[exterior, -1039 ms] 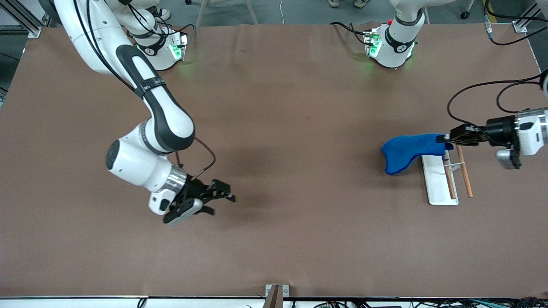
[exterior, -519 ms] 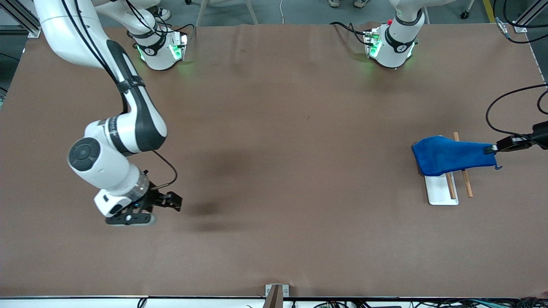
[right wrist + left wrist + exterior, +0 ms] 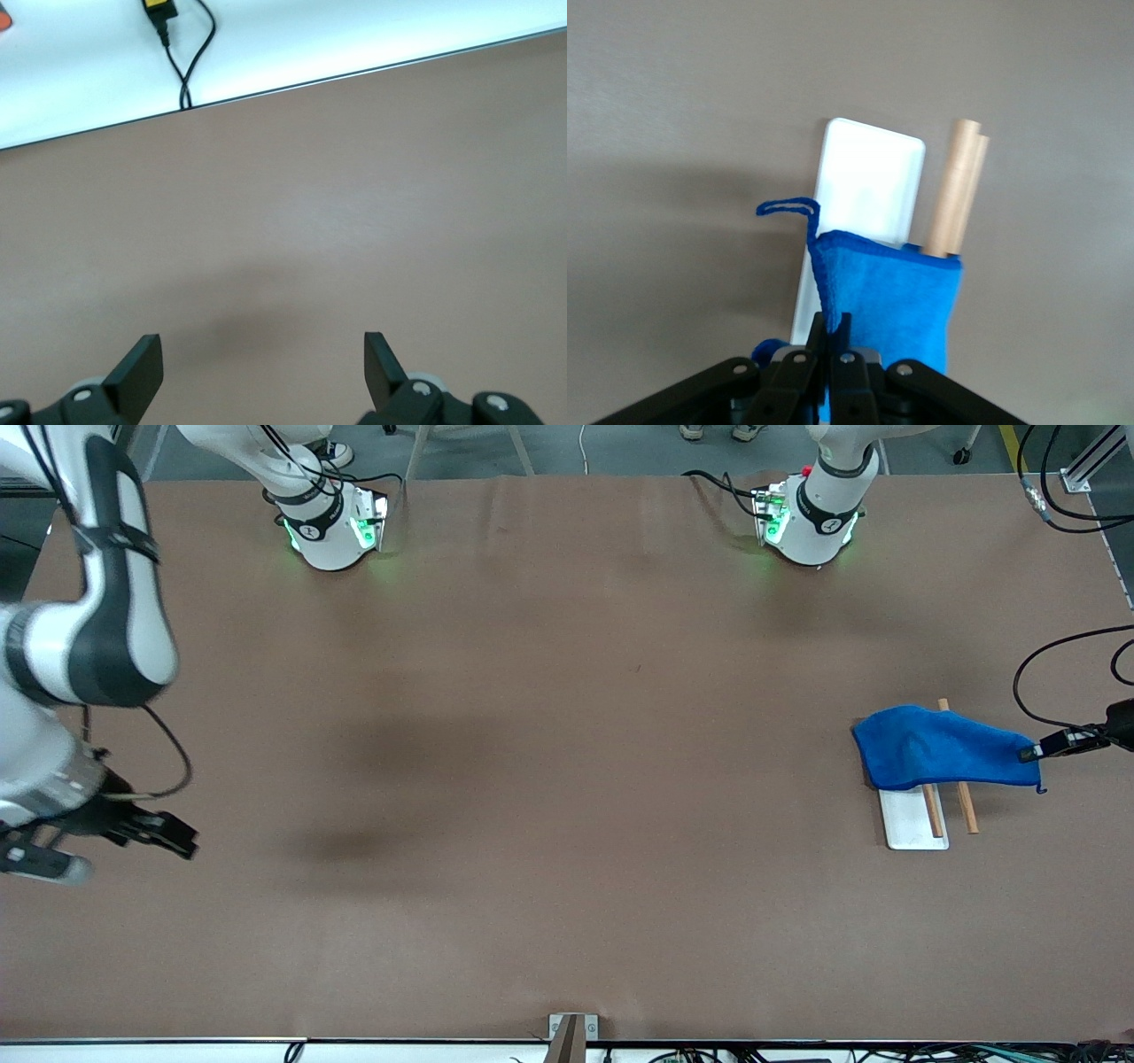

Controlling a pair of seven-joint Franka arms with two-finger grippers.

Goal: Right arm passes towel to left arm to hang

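The bright blue towel (image 3: 939,748) lies draped over the wooden rods (image 3: 967,808) of the white rack (image 3: 912,825) at the left arm's end of the table. My left gripper (image 3: 1032,753) is shut on the towel's corner, just off the rack toward that table end. In the left wrist view the towel (image 3: 895,301) runs from my left gripper (image 3: 831,332) over the rods (image 3: 957,186) and white base (image 3: 864,181), its loop thread (image 3: 784,208) sticking out. My right gripper (image 3: 182,838) hangs open over bare table at the right arm's end. In its own view my right gripper (image 3: 263,363) holds nothing.
Both arm bases (image 3: 332,522) (image 3: 806,518) stand along the table's edge farthest from the front camera. A small metal bracket (image 3: 567,1032) sits at the near edge. The right wrist view shows the table's edge and a black cable (image 3: 182,53) on the pale floor.
The right arm has swung away toward its own end of the table, gripper open. The left gripper has drawn the towel across the rack rods toward the left arm's end and lowered it.
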